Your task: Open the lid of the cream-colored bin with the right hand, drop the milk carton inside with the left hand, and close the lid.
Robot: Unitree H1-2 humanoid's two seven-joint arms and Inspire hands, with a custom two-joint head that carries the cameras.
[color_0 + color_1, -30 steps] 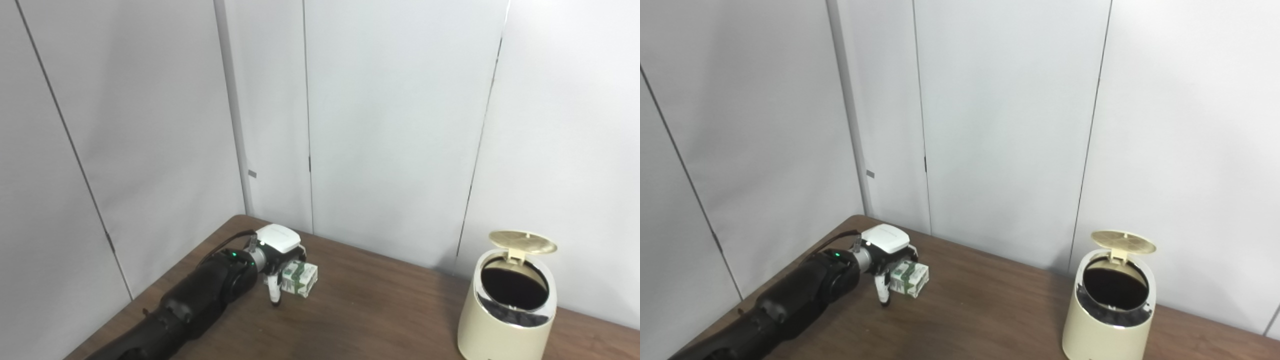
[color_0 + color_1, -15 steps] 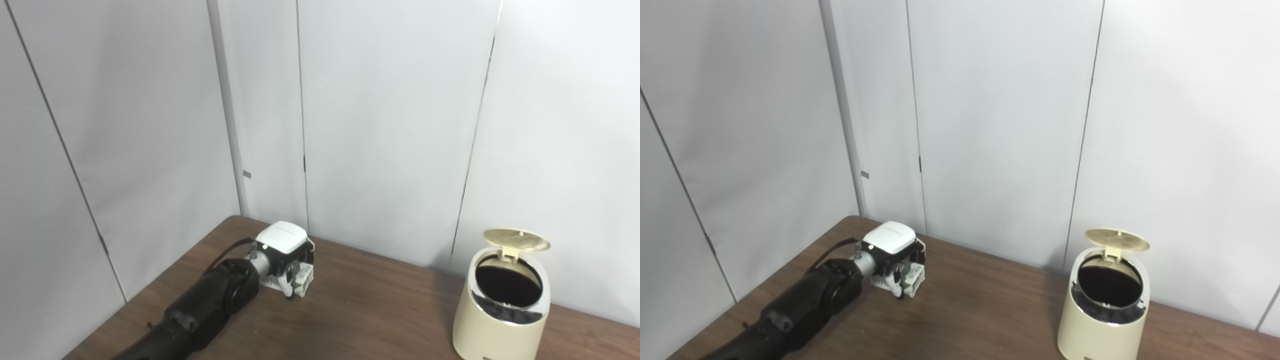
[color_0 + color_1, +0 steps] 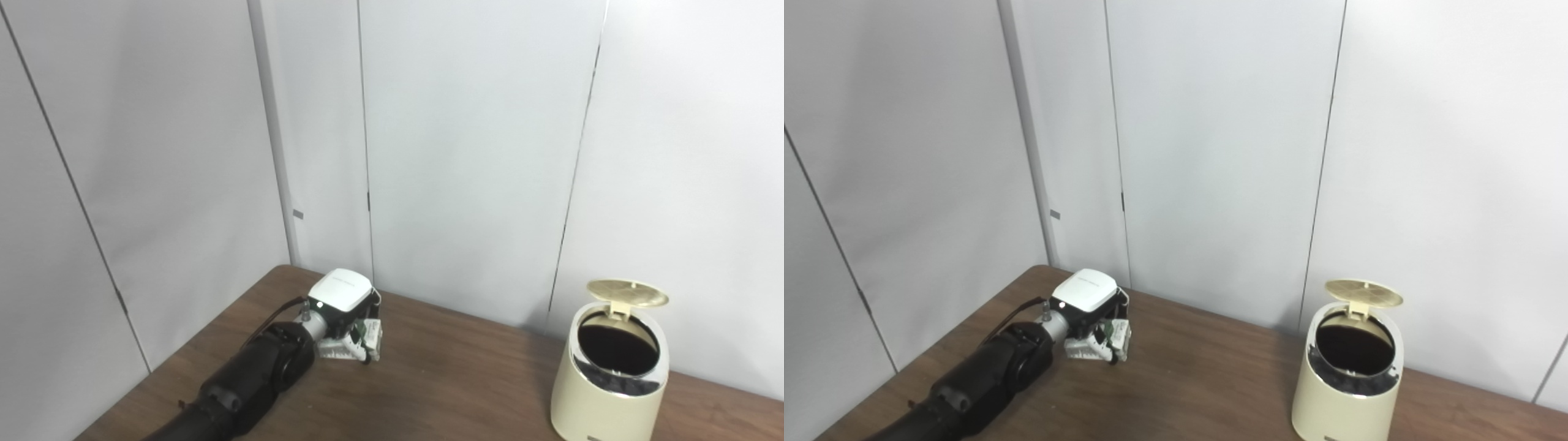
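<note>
The left robot hand (image 3: 346, 312) has its fingers curled around the one milk carton (image 3: 370, 337) at the far left of the desk (image 3: 453, 392); the carton seems to be on the wood yet. The single cream-colored bin (image 3: 606, 392), its lid (image 3: 628, 294) standing open, sits well apart to the right, so the carry runs rightward. No right robot hand is in view.

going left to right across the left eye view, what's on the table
left hand → milk carton, gripped by that hand → bare stretch of brown table → cream-colored bin with its lid standing open
</note>
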